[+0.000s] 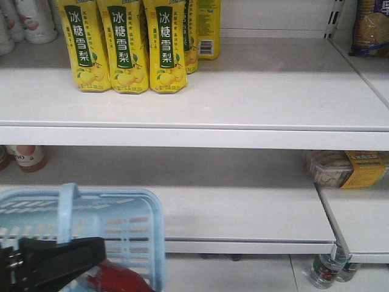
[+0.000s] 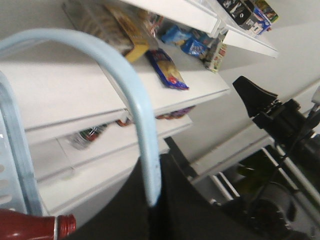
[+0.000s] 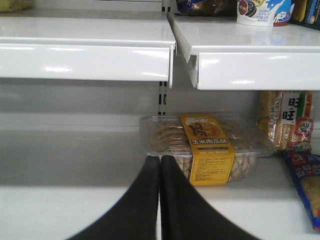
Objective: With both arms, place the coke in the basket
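One coke [image 1: 115,277] lies inside the one basket [image 1: 152,243], low at front left. The left gripper [image 2: 150,200] clamps the basket's handle [image 2: 135,100]. The right gripper [image 3: 160,165] is pressed closed on nothing, level before a shelf [image 3: 75,200]. Farther back stand three yellow cartons [image 1: 124,45] in front.

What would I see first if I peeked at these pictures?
Probably the row of bright yellow drink cartons on the top shelf. Next, the pale blue basket at the bottom left, with a red coke bottle inside it. From the right arm's camera, the right gripper is shut, pointing at a clear box of biscuits with a yellow label.
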You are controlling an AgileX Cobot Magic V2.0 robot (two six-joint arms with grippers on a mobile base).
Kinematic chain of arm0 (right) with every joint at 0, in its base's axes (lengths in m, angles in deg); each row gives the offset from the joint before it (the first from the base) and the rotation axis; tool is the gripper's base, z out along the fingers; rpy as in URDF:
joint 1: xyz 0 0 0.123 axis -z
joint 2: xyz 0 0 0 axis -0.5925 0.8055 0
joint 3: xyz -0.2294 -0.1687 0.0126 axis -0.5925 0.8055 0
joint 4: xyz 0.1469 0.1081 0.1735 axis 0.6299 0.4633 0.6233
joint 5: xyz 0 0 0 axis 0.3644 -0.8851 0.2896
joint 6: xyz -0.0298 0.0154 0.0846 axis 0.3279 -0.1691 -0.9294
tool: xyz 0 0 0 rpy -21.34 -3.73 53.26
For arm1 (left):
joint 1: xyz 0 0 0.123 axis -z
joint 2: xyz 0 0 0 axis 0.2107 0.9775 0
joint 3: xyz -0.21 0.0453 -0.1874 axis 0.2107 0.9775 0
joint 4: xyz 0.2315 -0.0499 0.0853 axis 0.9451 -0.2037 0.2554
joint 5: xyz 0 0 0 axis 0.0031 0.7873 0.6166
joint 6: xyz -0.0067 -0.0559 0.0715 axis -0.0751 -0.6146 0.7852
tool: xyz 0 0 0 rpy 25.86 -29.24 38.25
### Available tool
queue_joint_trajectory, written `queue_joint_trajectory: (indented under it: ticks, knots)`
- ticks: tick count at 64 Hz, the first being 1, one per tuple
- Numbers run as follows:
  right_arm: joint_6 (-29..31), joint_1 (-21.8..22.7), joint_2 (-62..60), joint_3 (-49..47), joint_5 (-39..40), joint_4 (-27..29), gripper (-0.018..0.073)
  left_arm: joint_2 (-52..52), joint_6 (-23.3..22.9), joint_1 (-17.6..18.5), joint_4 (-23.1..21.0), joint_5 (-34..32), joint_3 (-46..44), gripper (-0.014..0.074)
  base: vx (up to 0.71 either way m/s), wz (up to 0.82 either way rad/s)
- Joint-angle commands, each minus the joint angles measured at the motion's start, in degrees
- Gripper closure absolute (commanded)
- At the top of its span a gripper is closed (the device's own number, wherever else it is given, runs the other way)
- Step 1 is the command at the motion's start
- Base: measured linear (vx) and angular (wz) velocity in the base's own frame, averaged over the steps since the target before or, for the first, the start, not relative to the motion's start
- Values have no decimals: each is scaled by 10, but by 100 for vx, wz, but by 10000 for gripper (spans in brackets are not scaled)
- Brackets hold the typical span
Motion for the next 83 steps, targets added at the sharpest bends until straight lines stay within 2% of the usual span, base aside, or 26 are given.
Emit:
queue_joint_trajectory:
  ticks: [1,8,13,21,24,29,35,45,54,62,66,75,83]
  knots:
    - [4,0,6,-18,37,2,569,-70,12,3,64,-58,-12,602,0,0]
    - [4,0,6,-18,37,2,569,-116,-7,3,141,-103,9,602,0,0]
    - [4,0,6,-18,37,2,569,-146,-55,3,204,-152,31,602,0,0]
    - [4,0,6,-18,37,2,569,-187,-159,3,318,-205,68,602,0,0]
    - [4,0,6,-18,37,2,569,-198,-198,3,381,-220,82,602,0,0]
    - [4,0,6,-18,37,2,569,-207,-246,3,458,-242,103,602,0,0]
    - [4,0,6,-18,37,2,569,-206,-300,3,518,-282,127,602,0,0]
    - [4,0,6,-18,37,2,569,-209,-330,-2,572,-378,173,602,0,0]
    - [4,0,6,-18,37,2,569,-243,-329,-45,576,-415,214,602,0,0]
    - [4,0,6,-18,37,2,569,-283,-329,-92,581,-414,243,602,0,0]
    - [4,0,6,-18,37,2,569,-308,-329,-117,607,-407,258,602,0,0]
    - [4,0,6,-18,37,2,569,-341,-329,-157,665,-341,259,602,0,0]
    - [4,0,6,-18,37,2,569,-365,-329,-184,678,-311,259,602,0,0]
